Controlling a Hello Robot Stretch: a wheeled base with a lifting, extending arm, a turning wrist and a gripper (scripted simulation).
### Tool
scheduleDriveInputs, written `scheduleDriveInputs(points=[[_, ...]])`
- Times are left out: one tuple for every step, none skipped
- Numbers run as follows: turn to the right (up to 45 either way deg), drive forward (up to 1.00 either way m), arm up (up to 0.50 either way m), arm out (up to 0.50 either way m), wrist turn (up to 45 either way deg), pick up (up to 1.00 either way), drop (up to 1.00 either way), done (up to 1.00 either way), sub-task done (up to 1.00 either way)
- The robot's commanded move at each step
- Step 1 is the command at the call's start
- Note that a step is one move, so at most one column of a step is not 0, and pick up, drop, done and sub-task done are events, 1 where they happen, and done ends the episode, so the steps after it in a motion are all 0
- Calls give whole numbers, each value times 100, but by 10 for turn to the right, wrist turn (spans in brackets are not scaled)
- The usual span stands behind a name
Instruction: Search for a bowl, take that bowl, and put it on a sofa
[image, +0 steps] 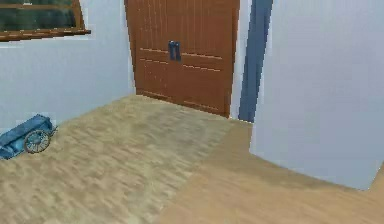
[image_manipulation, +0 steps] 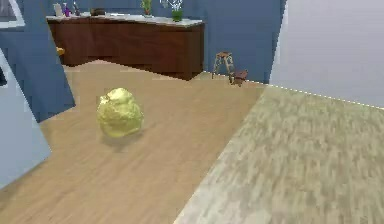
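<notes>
We note a blue cart (image: 27, 137) with a spoked wheel on the floor by the wall; we cannot make out its load. Brown panelled double door (image: 182, 50) ahead. To the side, a lumpy yellow-green ball (image_manipulation: 119, 114) sits on smooth wood planks. Dark wooden bench (image_manipulation: 130, 45), pale top, green plants (image_manipulation: 176, 10) on it. End effector's state and the bowl's place: we cannot tell

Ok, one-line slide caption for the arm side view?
A lumpy yellow-green object sits on the wooden floor, with a brown counter and small stool by the far blue wall.
</notes>
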Motion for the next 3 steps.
scheduleDriveInputs(points=[[450, 0, 0, 0, 0, 0, 0, 0, 0], [450, 0, 0, 0, 0, 0, 0, 0, 0], [240, 0, 0, 0, 0, 0, 0, 0, 0]])
